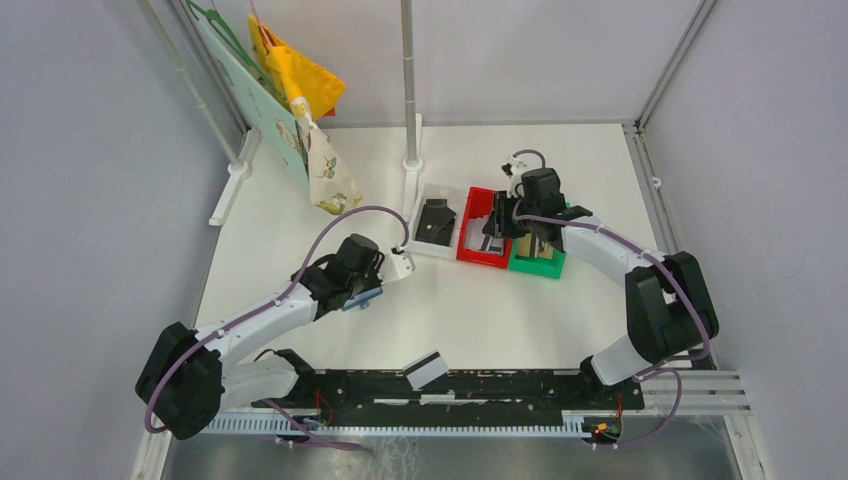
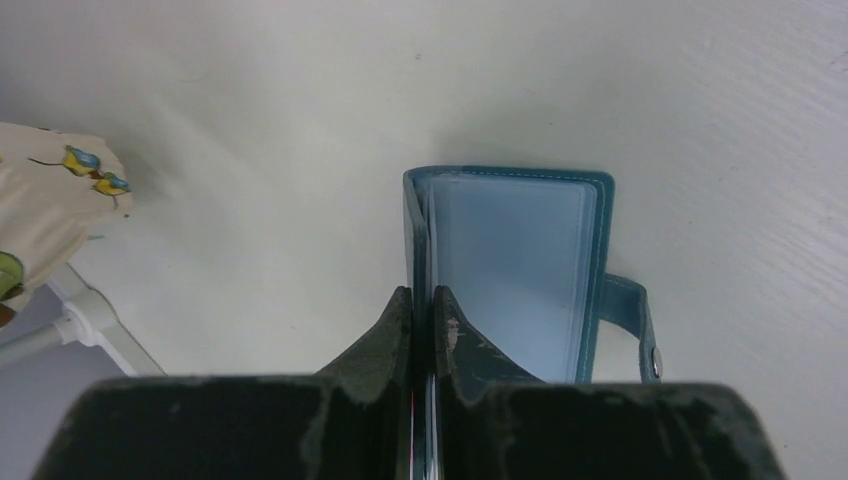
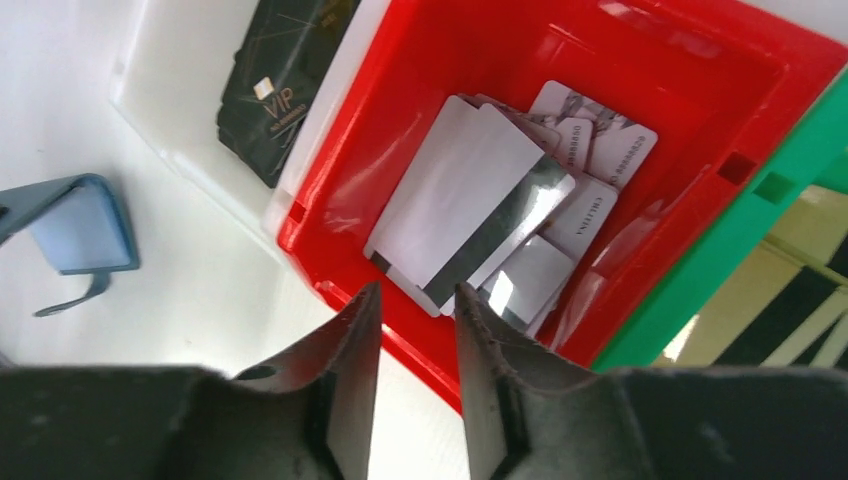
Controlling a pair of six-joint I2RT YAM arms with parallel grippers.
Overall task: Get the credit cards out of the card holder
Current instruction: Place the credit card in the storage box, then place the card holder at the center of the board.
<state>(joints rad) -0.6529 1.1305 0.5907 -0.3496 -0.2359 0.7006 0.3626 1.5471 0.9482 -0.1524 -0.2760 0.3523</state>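
Here the left gripper (image 2: 422, 296) pinches the open, clear-pocketed teal card holder (image 2: 512, 262) — right gripper (image 3: 416, 296) slightly parted, empty.

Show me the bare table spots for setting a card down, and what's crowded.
Widest bare table: between the red bin and the black base rail. Also bare behind the green bin, toward the far right corner. Crowded: the red bin, piled with credit cards under the right gripper.

Three bins (image 3: 440, 60), one card holder (image 2: 510, 260)
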